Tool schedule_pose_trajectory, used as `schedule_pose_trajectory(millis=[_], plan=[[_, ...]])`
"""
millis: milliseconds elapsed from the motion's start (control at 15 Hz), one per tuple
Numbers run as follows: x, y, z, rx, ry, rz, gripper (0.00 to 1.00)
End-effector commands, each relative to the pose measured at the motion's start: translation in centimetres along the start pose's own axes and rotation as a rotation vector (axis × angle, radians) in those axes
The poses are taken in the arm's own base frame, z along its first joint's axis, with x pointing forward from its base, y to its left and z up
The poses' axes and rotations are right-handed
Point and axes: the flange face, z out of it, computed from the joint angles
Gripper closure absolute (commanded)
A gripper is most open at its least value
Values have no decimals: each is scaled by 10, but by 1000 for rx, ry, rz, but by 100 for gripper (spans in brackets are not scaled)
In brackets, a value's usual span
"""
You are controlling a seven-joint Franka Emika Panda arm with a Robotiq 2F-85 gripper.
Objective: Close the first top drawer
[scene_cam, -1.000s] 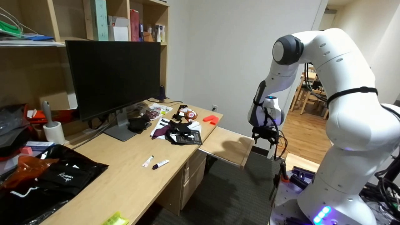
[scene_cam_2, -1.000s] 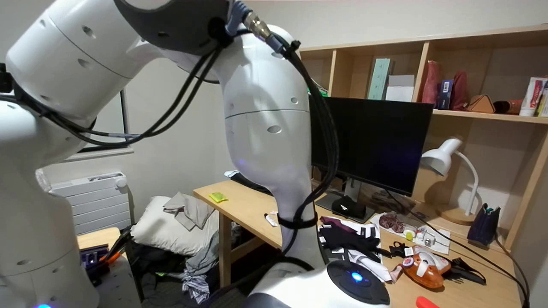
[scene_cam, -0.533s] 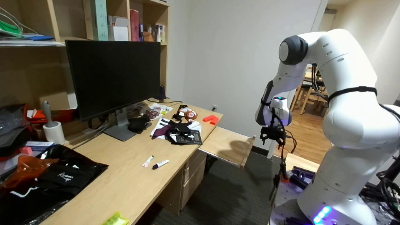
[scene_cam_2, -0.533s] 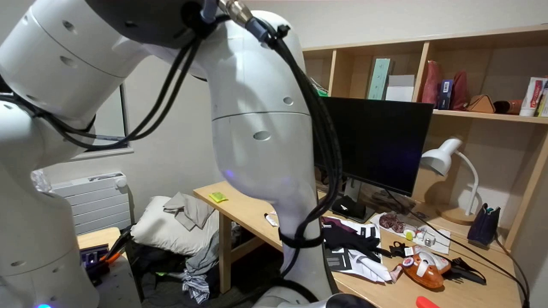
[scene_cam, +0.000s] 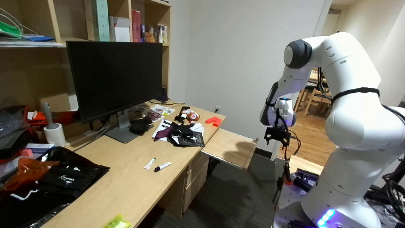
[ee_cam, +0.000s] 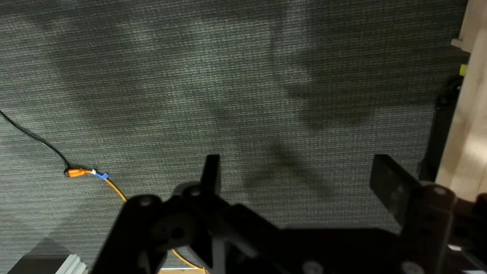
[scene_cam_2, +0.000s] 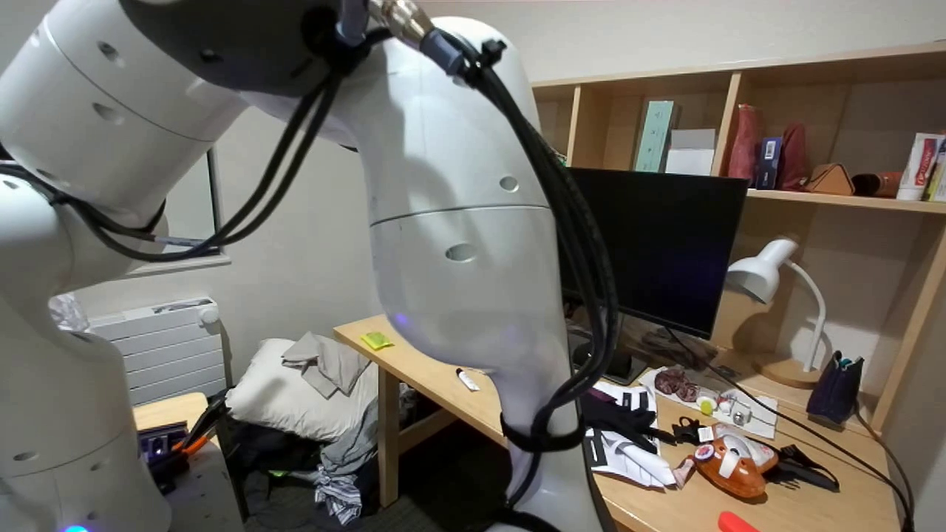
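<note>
The first top drawer [scene_cam: 229, 145] is a shallow, wide pale beige drawer. It stands pulled out from under the desk's far end in an exterior view, with the arm's shadow on it. Pale wood at the right edge of the wrist view [ee_cam: 470, 121] looks like part of it. My gripper [scene_cam: 276, 141] hangs pointing down, to the right of the drawer front and apart from it. In the wrist view my gripper [ee_cam: 296, 158] is open, with only grey carpet showing between its fingers. The arm hides the drawer in the remaining exterior view.
The desk [scene_cam: 126, 177] carries a monitor [scene_cam: 117, 76], black and white clothing [scene_cam: 182, 133] and a red object [scene_cam: 213, 120] near the drawer. Lower drawer fronts [scene_cam: 196, 186] are closed. An orange cable [ee_cam: 78, 172] lies on the carpet [ee_cam: 228, 95]. A wall stands behind the drawer.
My gripper has moved to the right, away from the drawer front, mostly in the first half second. The arm then settles slightly lower. The drawer stays pulled out as before.
</note>
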Motion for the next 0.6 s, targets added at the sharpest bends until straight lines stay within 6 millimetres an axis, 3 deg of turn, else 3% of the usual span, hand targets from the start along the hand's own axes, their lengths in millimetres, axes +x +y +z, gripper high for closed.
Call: schedule_pose_trajectory(millis=[0,200,533], plan=[[-10,-11,25,-6,-47,-45,0],[-24,-29,39,9,-44,-50,0],[-37,-59,43,71,-23,-81,0]])
